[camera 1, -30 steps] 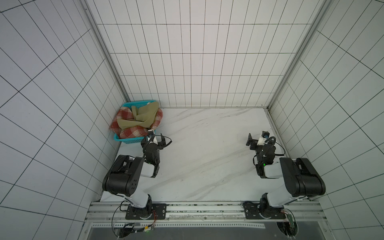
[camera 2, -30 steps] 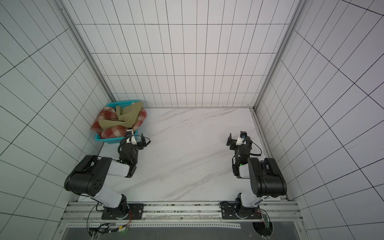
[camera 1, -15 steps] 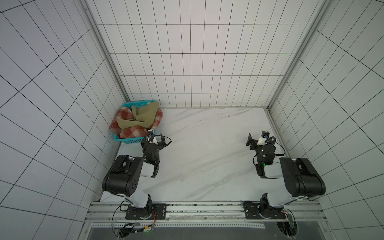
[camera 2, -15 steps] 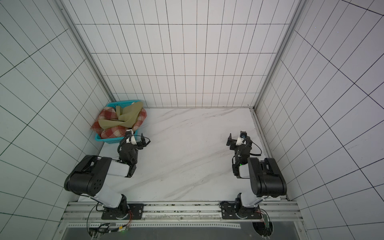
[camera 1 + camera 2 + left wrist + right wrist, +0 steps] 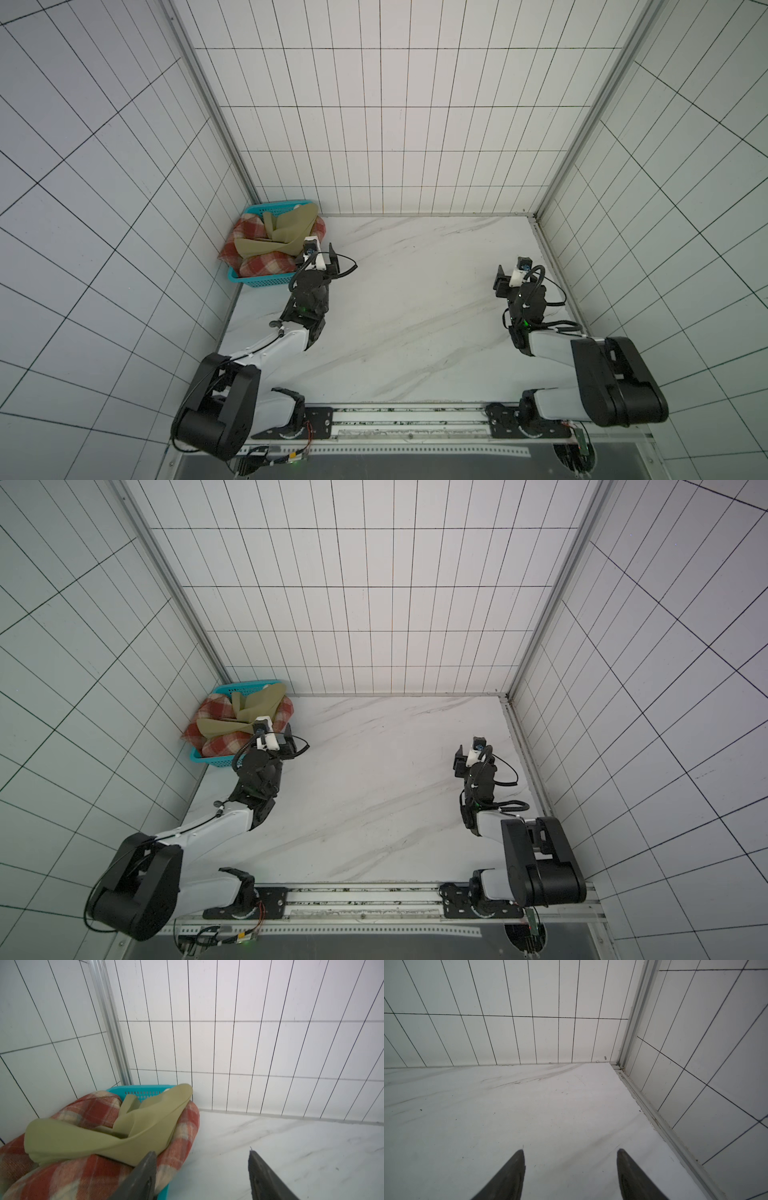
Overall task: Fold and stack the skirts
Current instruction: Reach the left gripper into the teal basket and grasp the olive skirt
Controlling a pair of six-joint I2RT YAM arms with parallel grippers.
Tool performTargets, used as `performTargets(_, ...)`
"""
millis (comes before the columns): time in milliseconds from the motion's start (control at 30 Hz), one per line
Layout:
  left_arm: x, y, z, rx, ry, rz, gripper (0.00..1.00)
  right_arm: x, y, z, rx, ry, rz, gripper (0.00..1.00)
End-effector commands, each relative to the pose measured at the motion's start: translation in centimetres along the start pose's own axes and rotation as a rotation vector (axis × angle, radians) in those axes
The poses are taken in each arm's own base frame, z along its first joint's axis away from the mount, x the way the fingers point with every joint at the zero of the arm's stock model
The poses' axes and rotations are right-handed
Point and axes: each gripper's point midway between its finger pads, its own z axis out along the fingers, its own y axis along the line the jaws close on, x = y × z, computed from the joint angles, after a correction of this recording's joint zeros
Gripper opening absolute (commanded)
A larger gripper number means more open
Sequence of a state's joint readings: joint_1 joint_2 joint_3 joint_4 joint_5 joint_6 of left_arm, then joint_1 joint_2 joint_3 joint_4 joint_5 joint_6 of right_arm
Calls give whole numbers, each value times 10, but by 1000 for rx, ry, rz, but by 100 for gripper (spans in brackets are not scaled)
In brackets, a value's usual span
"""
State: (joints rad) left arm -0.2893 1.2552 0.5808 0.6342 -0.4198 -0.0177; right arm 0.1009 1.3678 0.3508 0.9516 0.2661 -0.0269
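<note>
Two skirts lie bunched in a teal basket (image 5: 266, 282) in the back left corner. The olive-khaki skirt (image 5: 286, 232) (image 5: 93, 1136) is draped over the red-and-cream plaid skirt (image 5: 266, 264) (image 5: 87, 1178), which bulges over the basket's rim. My left gripper (image 5: 318, 259) (image 5: 202, 1151) hovers open at the basket's near right corner. One of its fingers is in front of the plaid cloth, and nothing is between the jaws. My right gripper (image 5: 513, 278) (image 5: 570, 1150) is open and empty over bare marble on the right side.
The white marble table (image 5: 415, 291) is enclosed by tiled walls on three sides, and a metal rail (image 5: 415, 419) carrying both arm bases runs along its front. The basket (image 5: 220, 760) sits tight against the left wall.
My left arm has mainly lifted its gripper, beside the basket. The right gripper has stayed in about the same place. Both jaws look slightly narrower.
</note>
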Motion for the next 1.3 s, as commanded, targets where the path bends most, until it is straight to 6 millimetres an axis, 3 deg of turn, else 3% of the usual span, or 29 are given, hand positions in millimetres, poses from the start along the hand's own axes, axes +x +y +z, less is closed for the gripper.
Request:
performTargets(0, -1, 6, 17, 2, 155, -64, 68, -46, 13, 13, -33, -27, 46, 69)
performTargets(133, -13, 34, 45, -32, 248, -191, 69, -61, 19, 23, -40, -7, 39, 69)
performTargets(200, -17, 49, 56, -64, 256, -230, 74, -67, 21, 28, -42, -10, 40, 69)
performTargets(433, 1, 93, 109, -88, 385, -354, 78, -73, 31, 59, -45, 43, 24, 69)
performTargets(500, 10, 97, 124, -79, 425, -352, 77, -72, 34, 67, -46, 56, 20, 69)
performTargets(700, 49, 83, 162, 8, 564, -296, 72, -69, 40, 85, -46, 74, 15, 69)
performTargets(933, 66, 78, 171, 35, 613, -280, 71, -63, 42, 94, -45, 89, 11, 69)
performTargets(967, 68, 78, 171, 34, 618, -276, 70, -63, 87, 87, -301, 115, 172, 66)
performTargets(1100, 70, 74, 165, 57, 636, -266, 70, -61, 94, 87, -336, 132, 197, 66)
performTargets(1267, 60, 68, 157, 92, 629, -265, 79, -61, 99, 86, -362, 137, 212, 66)
